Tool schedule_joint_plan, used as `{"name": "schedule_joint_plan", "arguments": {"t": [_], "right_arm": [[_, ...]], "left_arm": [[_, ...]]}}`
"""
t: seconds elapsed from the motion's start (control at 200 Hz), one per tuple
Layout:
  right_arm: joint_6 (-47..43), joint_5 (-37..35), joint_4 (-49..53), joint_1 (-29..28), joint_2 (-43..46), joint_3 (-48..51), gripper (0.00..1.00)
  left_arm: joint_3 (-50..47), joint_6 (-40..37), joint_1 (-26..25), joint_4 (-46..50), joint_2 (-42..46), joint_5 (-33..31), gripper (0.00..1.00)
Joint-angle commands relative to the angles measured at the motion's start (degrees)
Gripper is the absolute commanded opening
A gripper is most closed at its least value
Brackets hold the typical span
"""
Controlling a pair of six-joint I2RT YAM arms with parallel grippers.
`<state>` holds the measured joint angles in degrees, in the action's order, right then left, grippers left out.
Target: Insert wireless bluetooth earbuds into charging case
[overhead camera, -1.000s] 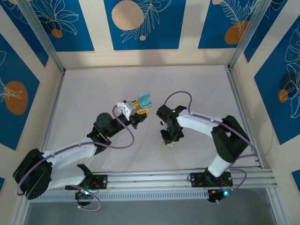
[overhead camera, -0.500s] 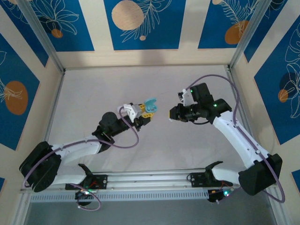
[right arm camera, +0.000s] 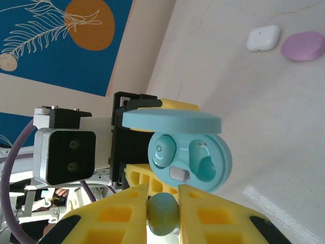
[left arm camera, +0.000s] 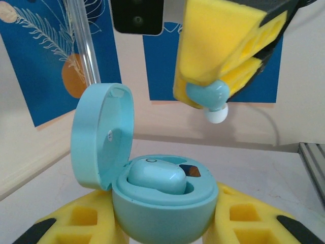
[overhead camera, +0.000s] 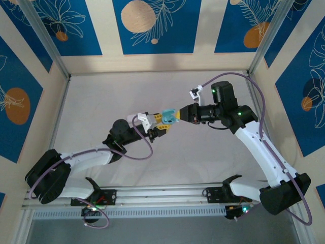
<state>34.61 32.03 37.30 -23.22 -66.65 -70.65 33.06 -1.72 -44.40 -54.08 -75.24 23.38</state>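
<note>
Case [left arm camera: 163, 216] open, one earbud [left arm camera: 155, 178] seated, second earbud [left arm camera: 208, 95] in right pincer [right arm camera: 162, 197]

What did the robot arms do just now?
The right claw, pinching a teal earbud, swung away from the near edge and turned to face the open teal case. The left claw carried that case a little to the right. It kept its grip, and the lid stayed open.

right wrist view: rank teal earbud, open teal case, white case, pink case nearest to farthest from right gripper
1. teal earbud, held in the right gripper
2. open teal case, just beyond
3. white case and pink case, far upper right, too close to call
</note>
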Motion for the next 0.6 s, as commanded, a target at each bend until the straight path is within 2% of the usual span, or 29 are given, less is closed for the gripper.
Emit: {"name": "schedule_joint_plan", "arguments": {"t": [0.0,0.595], "right_arm": [[1.3,3.3,-2.1,0.2,-0.3,0.0,0.20],[0.5,0.8,-2.7,0.3,-2.6,0.7,0.20]], "left_arm": [[2.2,-0.6,-0.7,-2.5,-0.1,3.4,0.18],[3.4,2.1,-0.6,-2.8,0.2,5.1,0.19]]}}
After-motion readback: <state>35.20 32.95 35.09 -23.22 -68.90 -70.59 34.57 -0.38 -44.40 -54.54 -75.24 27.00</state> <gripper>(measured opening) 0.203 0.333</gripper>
